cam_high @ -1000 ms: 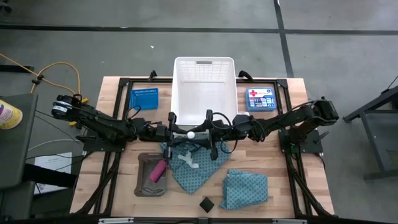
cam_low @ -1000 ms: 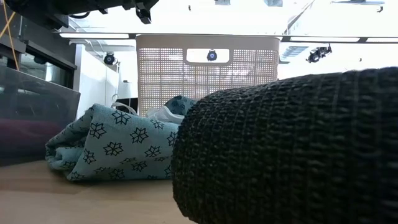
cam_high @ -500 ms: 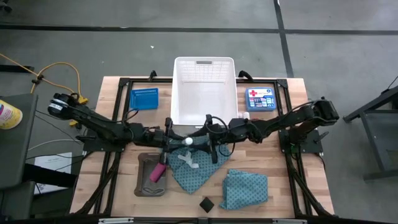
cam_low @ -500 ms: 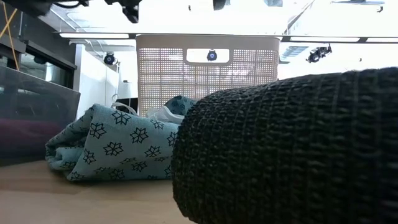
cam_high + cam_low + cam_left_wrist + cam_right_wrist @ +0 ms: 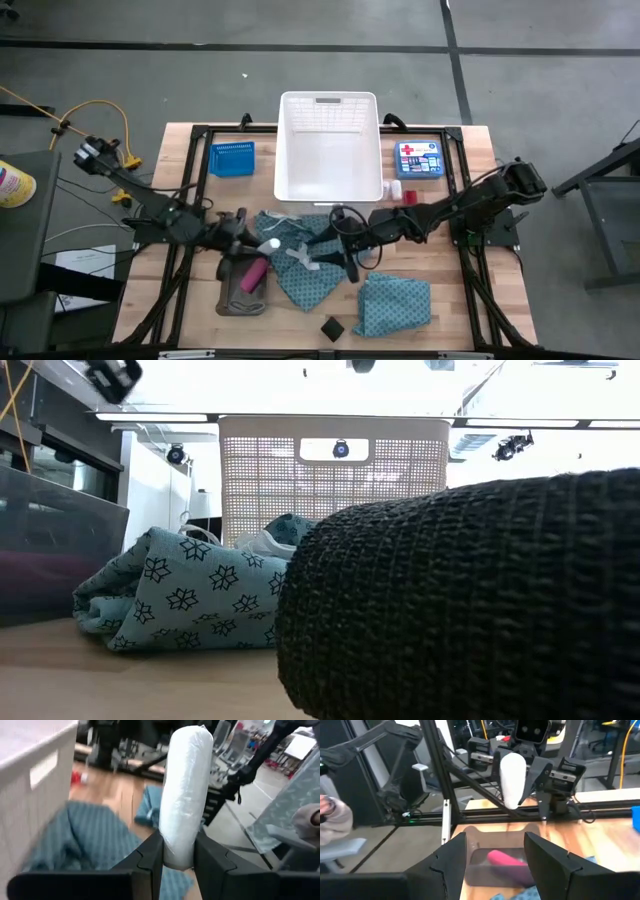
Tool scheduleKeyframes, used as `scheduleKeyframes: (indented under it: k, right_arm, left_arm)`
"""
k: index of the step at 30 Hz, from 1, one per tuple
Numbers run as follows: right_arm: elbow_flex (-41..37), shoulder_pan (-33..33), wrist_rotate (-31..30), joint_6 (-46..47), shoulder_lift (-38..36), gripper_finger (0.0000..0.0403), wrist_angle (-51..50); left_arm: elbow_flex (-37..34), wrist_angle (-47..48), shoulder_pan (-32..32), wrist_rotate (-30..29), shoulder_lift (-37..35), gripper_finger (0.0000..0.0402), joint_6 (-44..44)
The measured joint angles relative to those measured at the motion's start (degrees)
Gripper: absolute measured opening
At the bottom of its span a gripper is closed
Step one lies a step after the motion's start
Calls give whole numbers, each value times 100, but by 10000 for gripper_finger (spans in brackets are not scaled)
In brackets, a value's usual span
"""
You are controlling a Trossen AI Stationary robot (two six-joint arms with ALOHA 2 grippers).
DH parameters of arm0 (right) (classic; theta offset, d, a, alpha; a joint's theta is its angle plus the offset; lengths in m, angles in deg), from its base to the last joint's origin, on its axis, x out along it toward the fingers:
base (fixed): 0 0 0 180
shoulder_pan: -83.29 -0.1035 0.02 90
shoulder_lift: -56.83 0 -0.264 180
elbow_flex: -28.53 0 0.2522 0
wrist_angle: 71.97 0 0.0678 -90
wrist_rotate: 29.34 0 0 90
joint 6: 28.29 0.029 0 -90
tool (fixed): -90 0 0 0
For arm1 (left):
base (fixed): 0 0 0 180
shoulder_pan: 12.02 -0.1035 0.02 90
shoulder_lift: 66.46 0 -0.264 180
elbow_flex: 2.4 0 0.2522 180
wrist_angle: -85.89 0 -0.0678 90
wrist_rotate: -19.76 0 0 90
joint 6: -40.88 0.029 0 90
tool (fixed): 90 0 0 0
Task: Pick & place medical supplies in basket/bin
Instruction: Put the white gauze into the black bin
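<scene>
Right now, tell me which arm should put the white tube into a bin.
Left. The left tool is shut on the white tube, beside the grey tray. The right tool is open and empty over the teal cloth.

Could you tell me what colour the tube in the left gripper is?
White: the tube shows best in the left wrist view.

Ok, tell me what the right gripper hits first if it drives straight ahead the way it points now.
Probably the white tube clamped in the left gripper, which faces the open right gripper head-on. The grey tray with the pink cylinder lies lower, under that line. How far off the tube is cannot be judged.
</scene>
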Motion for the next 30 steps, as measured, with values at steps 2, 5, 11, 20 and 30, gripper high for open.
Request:
scheduleKeyframes:
  k: [2,5,11,20,30]
  right_arm:
    - [0,-38,-1,18,0,185,-25]
    - [0,-82,-4,34,0,185,-21]
    - [0,-82,-3,405,0,185,-144]
    - [0,-212,-99,865,0,185,-557]
    - [-2,-518,-612,1063,0,185,-601]
  left_arm:
    - [0,215,299,-426,-37,83,-221]
    - [0,228,647,-837,-35,83,-378]
    - [0,821,1038,-895,-33,83,-1246]
    - [0,2314,1397,-22,390,83,-3802]
    - [0,3216,1584,927,990,83,-5617]
